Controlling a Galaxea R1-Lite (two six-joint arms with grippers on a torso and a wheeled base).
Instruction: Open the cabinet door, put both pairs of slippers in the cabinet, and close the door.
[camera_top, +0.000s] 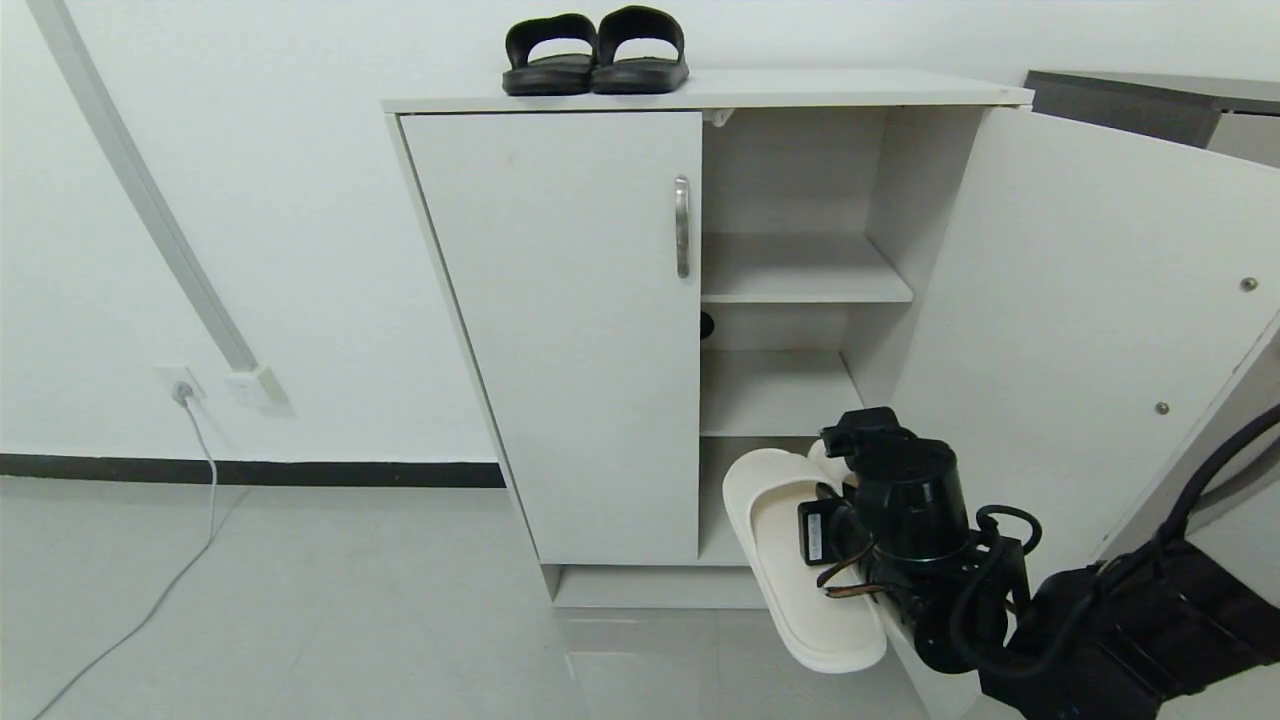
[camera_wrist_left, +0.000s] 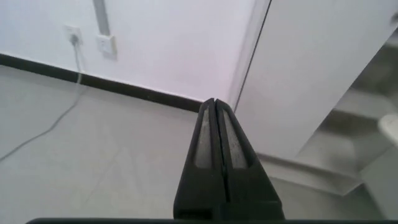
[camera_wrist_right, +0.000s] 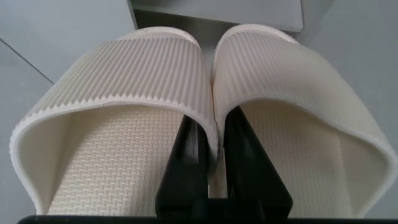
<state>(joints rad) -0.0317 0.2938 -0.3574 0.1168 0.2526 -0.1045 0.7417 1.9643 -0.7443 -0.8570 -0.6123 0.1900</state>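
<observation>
Slippers in grip of right pincer

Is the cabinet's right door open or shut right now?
Open. The right door stands swung outward, its shelves exposed; the left door is shut.

My right arm sits low on the right, wrist stretched forward. The right claw has both fingers inside the white slippers, pinching their adjoining straps. My left claw has its fingers pressed flat together.
</observation>
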